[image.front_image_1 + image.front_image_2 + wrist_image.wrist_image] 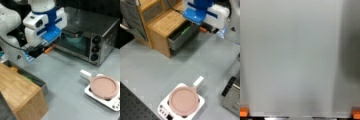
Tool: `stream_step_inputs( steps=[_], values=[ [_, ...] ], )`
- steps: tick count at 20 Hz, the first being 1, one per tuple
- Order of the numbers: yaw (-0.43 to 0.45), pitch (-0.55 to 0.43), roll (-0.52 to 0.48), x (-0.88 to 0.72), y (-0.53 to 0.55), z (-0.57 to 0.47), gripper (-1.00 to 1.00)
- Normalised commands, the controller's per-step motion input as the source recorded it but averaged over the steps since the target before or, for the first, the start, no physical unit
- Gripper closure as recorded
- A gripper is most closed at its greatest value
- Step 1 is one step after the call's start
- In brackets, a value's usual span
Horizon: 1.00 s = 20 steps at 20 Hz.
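Observation:
My gripper (pixel 46 50) hangs above the grey table, just in front of the toaster oven's closed door, and holds nothing. In the wrist view its orange fingertips (pixel 243 112) sit at the two bottom corners, wide apart, with only bare table between them, so the gripper (pixel 300 113) is open. A front view places the gripper (pixel 208 30) beside the open drawer (pixel 181 35) of the wooden cabinet. Inside the toaster oven (pixel 97 42) sits a teal bowl (pixel 73 38).
A pink pan (pixel 103 86) with a white handle rests on a small white stove (pixel 112 103) at a front view's right. The wooden cabinet (pixel 20 87) with its grey drawer (pixel 32 77) stands at a front view's left. The pan (pixel 183 101) and oven corner (pixel 232 97) show again.

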Motion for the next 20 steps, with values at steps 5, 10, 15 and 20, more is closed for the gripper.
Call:
stream_step_inputs(
  steps=[5, 10, 15, 20],
  values=[
    [0.141, -0.048, 0.245, -0.05, 0.04, -0.01, -1.0],
    [0.07, -0.063, 0.258, -0.2, 0.08, -0.05, -1.0],
    [0.005, -0.056, 0.268, -0.3, 0.15, -0.07, -1.0],
    [-0.017, -0.103, 0.216, -0.29, 0.33, -0.13, -1.0]
  ],
)
